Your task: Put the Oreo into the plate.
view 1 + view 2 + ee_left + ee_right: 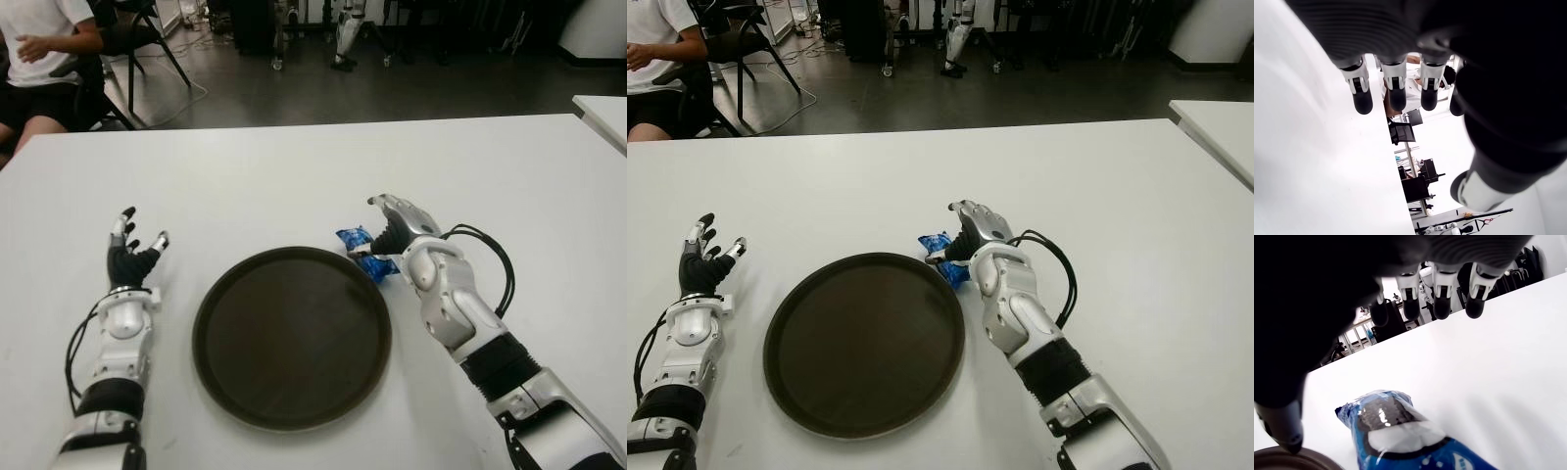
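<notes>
The Oreo [355, 242] is a blue packet lying on the white table [294, 176], just off the far right rim of the round dark plate [292, 338]. My right hand [392, 227] hovers right over and beside the packet, fingers spread and holding nothing. In the right wrist view the Oreo [1396, 431] lies under the palm, with the fingertips [1442, 308] stretched out beyond it and the plate's rim [1283, 461] beside the thumb. My left hand [132, 250] shows to the left of the plate, open, its fingers [1396, 93] straight.
A seated person [44, 49] and a black chair [137, 39] are beyond the table's far left corner. Another white table [602, 113] stands at the right. Robot legs [348, 34] stand on the dark floor behind.
</notes>
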### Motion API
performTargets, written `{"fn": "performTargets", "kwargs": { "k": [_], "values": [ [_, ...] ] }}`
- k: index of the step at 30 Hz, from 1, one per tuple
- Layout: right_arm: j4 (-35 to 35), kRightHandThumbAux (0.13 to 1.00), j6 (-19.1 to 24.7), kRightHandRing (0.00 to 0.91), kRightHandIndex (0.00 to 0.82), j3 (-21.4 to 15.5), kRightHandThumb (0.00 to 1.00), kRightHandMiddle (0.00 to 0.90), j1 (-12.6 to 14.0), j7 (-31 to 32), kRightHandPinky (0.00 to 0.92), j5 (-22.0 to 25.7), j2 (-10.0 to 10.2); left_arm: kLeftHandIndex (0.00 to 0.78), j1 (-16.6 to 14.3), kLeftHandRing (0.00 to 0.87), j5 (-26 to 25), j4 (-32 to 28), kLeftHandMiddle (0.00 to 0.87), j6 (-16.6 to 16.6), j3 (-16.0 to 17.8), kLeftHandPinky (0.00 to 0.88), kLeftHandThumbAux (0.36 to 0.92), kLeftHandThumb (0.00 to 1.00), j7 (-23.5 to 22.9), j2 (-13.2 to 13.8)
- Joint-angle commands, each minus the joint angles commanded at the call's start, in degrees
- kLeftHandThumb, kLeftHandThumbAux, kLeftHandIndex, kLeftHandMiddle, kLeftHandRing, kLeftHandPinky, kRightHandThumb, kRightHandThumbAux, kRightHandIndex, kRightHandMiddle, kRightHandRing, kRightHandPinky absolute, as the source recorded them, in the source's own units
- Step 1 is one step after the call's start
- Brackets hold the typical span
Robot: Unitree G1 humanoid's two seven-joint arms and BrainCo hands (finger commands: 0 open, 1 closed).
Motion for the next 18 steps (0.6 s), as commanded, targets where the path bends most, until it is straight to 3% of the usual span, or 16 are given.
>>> {"fn": "performTargets", "kwargs": {
  "k": [4, 18],
  "values": [
    [0.3, 0.622, -0.5, 0.000, 0.000, -0.2, 0.000, 0.000, 0.1, -0.4, 0.032, 0.2, 0.0, 0.031, 0.0, 0.001, 0.7, -0.1, 0.022, 0.3, -0.4, 0.000, 0.778, 0.000, 0.2, 0.3],
    [0.8, 0.624, -0.1, 0.000, 0.000, 0.0, 0.000, 0.000, -0.2, 0.0, 0.019, 0.2, -0.1, 0.025, 0.0, 0.007, 0.6, 0.3, 0.024, 0.2, -0.3, 0.005, 0.802, 0.000, 0.4, 0.3]
  ]
}}
